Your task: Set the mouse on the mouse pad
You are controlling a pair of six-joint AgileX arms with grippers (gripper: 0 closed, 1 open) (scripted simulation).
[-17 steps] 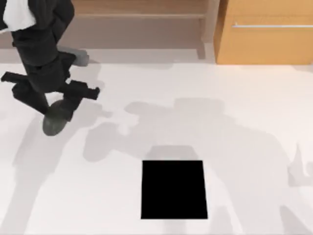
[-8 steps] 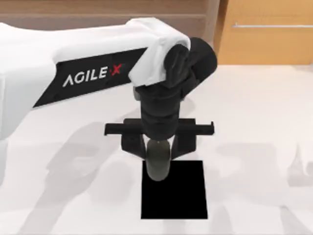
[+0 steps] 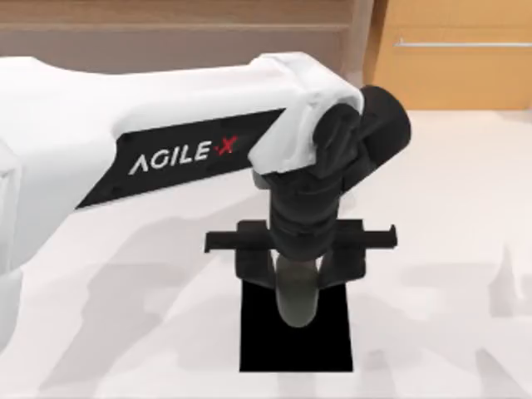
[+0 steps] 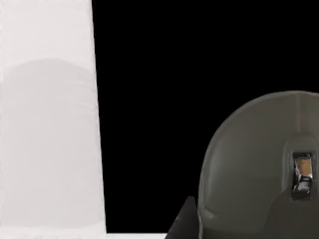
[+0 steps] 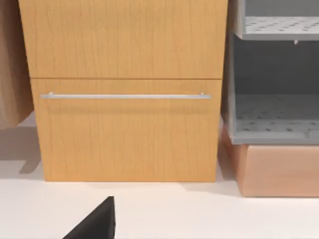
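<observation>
The dull grey mouse [image 3: 297, 301] is held between the black fingers of my left gripper [image 3: 297, 278], which is shut on it. It hangs over the far half of the matte black mouse pad [image 3: 324, 341], near the table's front edge; whether it touches the pad I cannot tell. In the left wrist view the mouse [image 4: 254, 169] shows its scroll wheel against the black pad [image 4: 164, 99], with one dark finger [image 4: 185, 223] beside it. My right gripper [image 5: 97, 224] is parked, a black corner facing a wooden cabinet.
A wooden cabinet [image 3: 453, 58] with a metal drawer handle [image 5: 124, 95] stands at the back right, beside a grey shelf unit [image 5: 276, 89]. A low wooden shelf [image 3: 208, 33] runs along the back. The white left arm [image 3: 125, 166] spans the table's left half.
My left arm has swung from the back left of the table to the middle front, carrying the mouse. In the last half second it moved slightly further right and forward over the pad.
</observation>
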